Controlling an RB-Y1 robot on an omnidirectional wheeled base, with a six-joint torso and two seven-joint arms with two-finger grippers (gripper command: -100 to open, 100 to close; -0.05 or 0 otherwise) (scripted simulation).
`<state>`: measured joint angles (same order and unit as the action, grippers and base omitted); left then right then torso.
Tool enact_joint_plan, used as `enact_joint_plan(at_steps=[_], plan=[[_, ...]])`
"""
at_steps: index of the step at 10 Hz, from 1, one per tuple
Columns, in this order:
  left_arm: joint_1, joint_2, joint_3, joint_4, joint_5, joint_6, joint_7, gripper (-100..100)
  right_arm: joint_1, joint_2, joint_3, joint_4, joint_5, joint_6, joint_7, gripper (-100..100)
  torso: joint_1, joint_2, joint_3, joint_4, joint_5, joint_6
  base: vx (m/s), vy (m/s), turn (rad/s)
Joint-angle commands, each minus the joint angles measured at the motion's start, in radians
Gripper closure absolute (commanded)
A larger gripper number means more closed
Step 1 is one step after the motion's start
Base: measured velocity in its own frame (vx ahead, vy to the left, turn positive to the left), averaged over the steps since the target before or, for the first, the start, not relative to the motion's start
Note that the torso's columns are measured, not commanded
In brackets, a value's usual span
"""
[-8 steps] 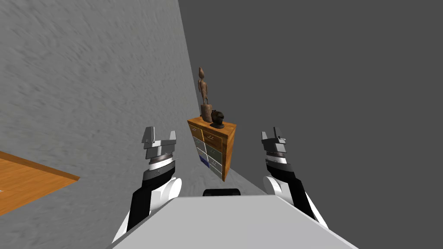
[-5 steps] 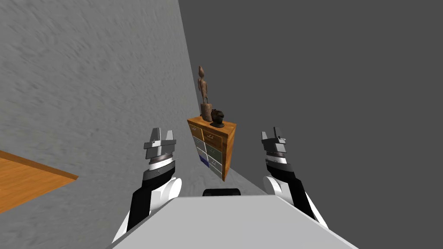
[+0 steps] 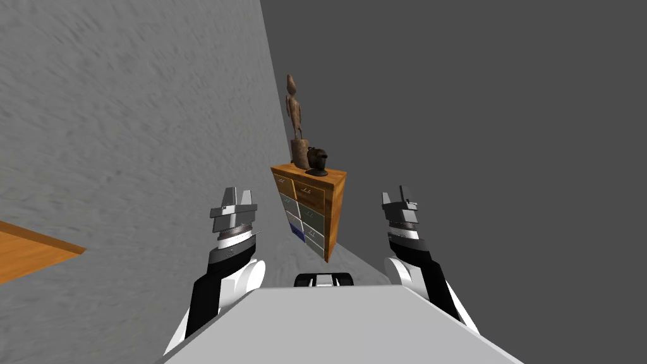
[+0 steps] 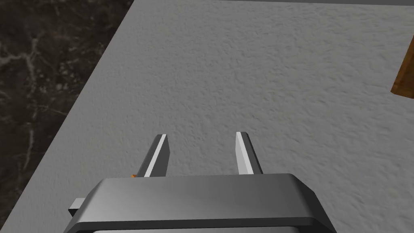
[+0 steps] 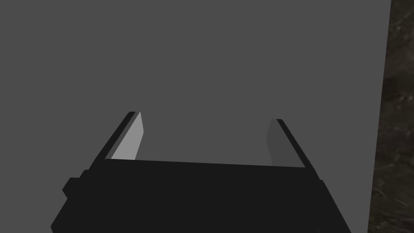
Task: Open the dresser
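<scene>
A wooden dresser [image 3: 311, 208] stands ahead of me against the dark grey wall, some way beyond both hands. Its several drawer fronts are orange, grey and blue, and all look shut. A tall wooden figurine [image 3: 295, 123] and a small dark pot [image 3: 317, 161] stand on its top. My left gripper [image 3: 233, 197] is raised left of the dresser, well short of it. In the left wrist view the left gripper [image 4: 202, 135] has its fingers narrowly apart with nothing between them. My right gripper [image 3: 399, 194] is raised to the right, and the right gripper [image 5: 208, 115] stands open and empty.
A rough light grey floor [image 3: 126, 126] spreads to the left and a plain dark grey wall [image 3: 474, 126] to the right. A wooden surface's corner [image 3: 31, 253] juts in at the far left. Beside the floor lies a dark marbled area [image 4: 40, 60].
My left gripper's fingers have drawn closer together. The whole head view has shifted: the dresser sits slightly higher and the wooden surface has slid further left, so I have moved.
</scene>
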<state>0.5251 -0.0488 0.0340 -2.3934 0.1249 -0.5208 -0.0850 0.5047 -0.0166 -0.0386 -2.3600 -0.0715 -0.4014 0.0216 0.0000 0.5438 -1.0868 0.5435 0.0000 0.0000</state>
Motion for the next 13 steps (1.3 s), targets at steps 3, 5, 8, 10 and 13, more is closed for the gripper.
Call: enact_joint_plan(at_steps=[3, 5, 8, 10, 13], plan=[[-0.004, 0.070, -0.004, 0.015, -0.003, 0.000, -0.001, -100, 0.000, 0.000, 0.000, 0.000, 0.000, 0.000, 0.000, 0, 0.000, 0.181, -0.364, 0.181, 0.000, 0.000, 0.003, 0.001, -0.014], [-0.011, 0.123, -0.009, 0.038, -0.009, 0.001, -0.002, -100, 0.000, 0.000, 0.000, 0.001, 0.000, 0.000, 0.000, 0, 0.000, 0.193, -0.388, 0.193, 0.000, 0.000, 0.000, 0.004, -0.030], [-0.026, 0.177, -0.021, 0.089, -0.020, 0.003, -0.004, -100, 0.000, 0.000, 0.000, 0.001, 0.000, 0.000, 0.000, 0, 0.000, 0.194, -0.389, 0.194, 0.000, 0.000, 0.004, 0.006, -0.045], [-0.038, 0.198, -0.030, 0.131, -0.029, 0.004, -0.006, -100, 0.000, 0.000, 0.000, 0.001, 0.000, 0.000, 0.000, 0, 0.000, 0.194, -0.389, 0.194, 0.000, 0.000, 0.004, 0.008, -0.064], [-0.060, 0.216, -0.047, 0.205, -0.045, 0.007, -0.009, -100, 0.000, 0.000, 0.000, 0.001, 0.000, 0.000, 0.000, 0, 0.000, 0.194, -0.389, 0.194, 0.000, 0.000, 0.005, 0.009, -0.068]])
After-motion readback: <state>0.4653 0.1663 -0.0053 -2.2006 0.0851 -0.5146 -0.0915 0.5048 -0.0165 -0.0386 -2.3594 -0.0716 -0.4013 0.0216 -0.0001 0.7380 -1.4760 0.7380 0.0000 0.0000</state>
